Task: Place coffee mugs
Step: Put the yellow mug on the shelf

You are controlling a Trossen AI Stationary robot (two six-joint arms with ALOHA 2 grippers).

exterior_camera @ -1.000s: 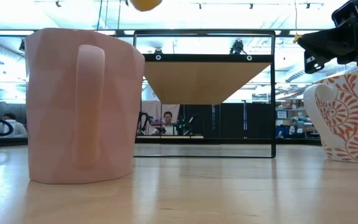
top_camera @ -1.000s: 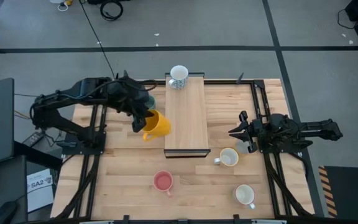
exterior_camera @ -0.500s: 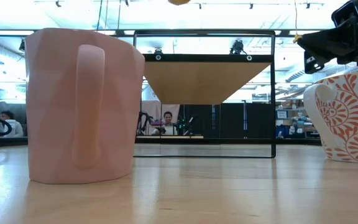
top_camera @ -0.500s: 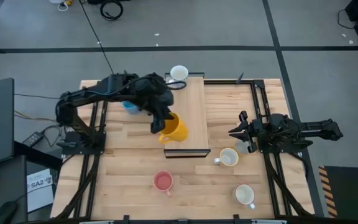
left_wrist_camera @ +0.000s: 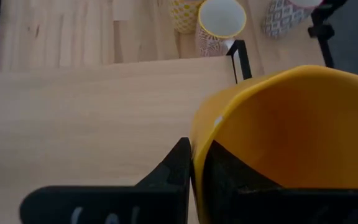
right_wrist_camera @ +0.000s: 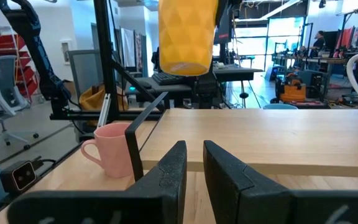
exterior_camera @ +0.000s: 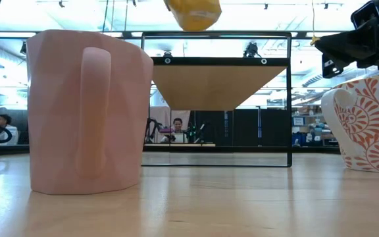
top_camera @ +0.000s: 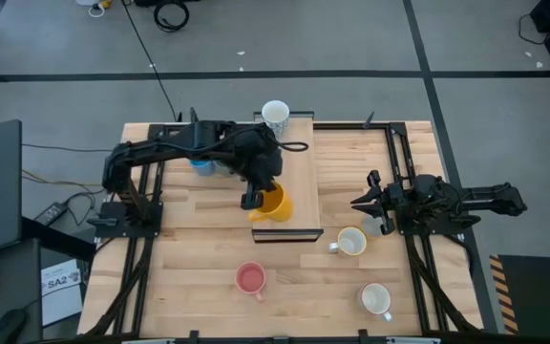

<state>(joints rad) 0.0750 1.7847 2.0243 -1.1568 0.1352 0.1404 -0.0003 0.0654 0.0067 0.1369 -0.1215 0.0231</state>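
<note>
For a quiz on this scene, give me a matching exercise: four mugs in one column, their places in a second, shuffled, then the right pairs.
Things:
1. yellow-orange ceramic mug
2. pink ceramic mug
3. white patterned mug
4. blue mug

Places:
A. far end of the raised wooden shelf
B. held in the left claw above the shelf
C. on the table near its front edge
D. on the table, partly hidden under the left arm

Pairs: 1-B, 2-C, 3-A, 4-D

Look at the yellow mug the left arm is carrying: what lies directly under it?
The yellow mug, gripped at its rim by the left gripper, hangs above the raised wooden shelf without touching it. The board below it looks bare; the table beneath the board is hidden.
</note>
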